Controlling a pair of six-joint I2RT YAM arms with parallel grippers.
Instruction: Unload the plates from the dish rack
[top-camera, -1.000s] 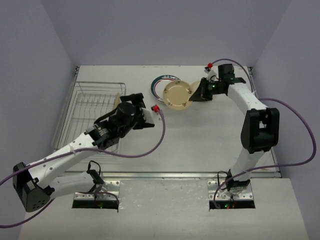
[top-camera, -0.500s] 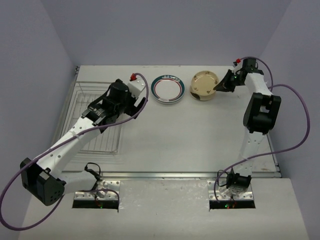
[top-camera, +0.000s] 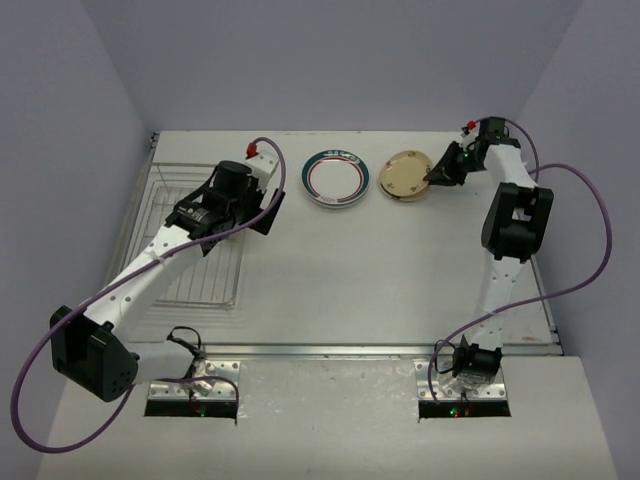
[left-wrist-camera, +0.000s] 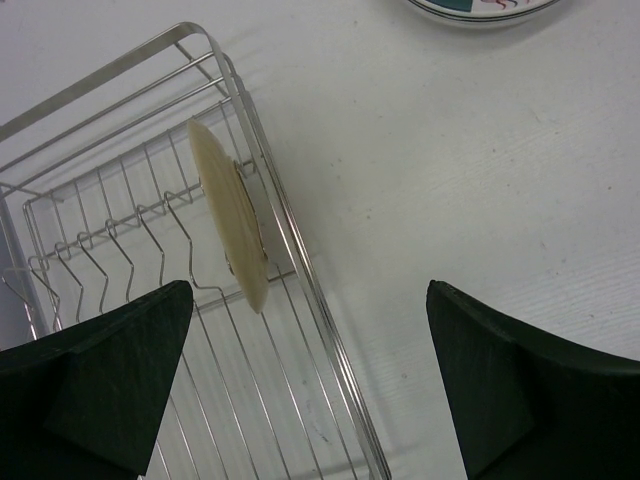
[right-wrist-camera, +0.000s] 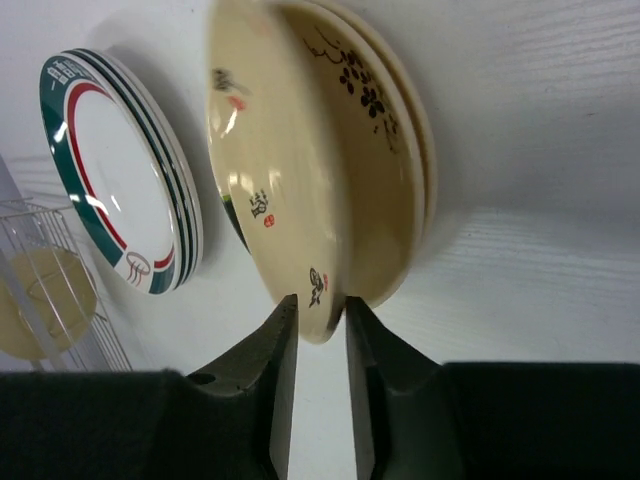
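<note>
The white table (top-camera: 380, 280) fills most of the scene, walled in by pale panels. On its left side lies the dish rack (top-camera: 200, 280), a flat silver wire frame of thin parallel rods with a raised rim. The left arm (top-camera: 150, 265) stretches diagonally over the rack from its base at the near edge. The right arm (top-camera: 510, 220) stands folded on the right and reaches toward the far side of the table. Out on the bare tabletop beyond the rack sits a small stack of teal-rimmed plates (top-camera: 337, 178), white with a red ring, lying flat. Just to their right, near but not touching them, are three tan plates (top-camera: 405, 176), the lower two in a flat stack marked with dark blossoms, the upper one tipped up against it. One more tan plate (left-wrist-camera: 228, 225) stands on edge in the rack, leaning close against the rim on the side facing the stacks. The left gripper (left-wrist-camera: 308, 290) hovers above that corner of the rack, its fingers spread wide and holding nothing. The right gripper (right-wrist-camera: 320, 305) has its fingers narrowly apart, with the edge of the upper tan plate between them. I cannot tell whether they pinch it or merely flank it.
</note>
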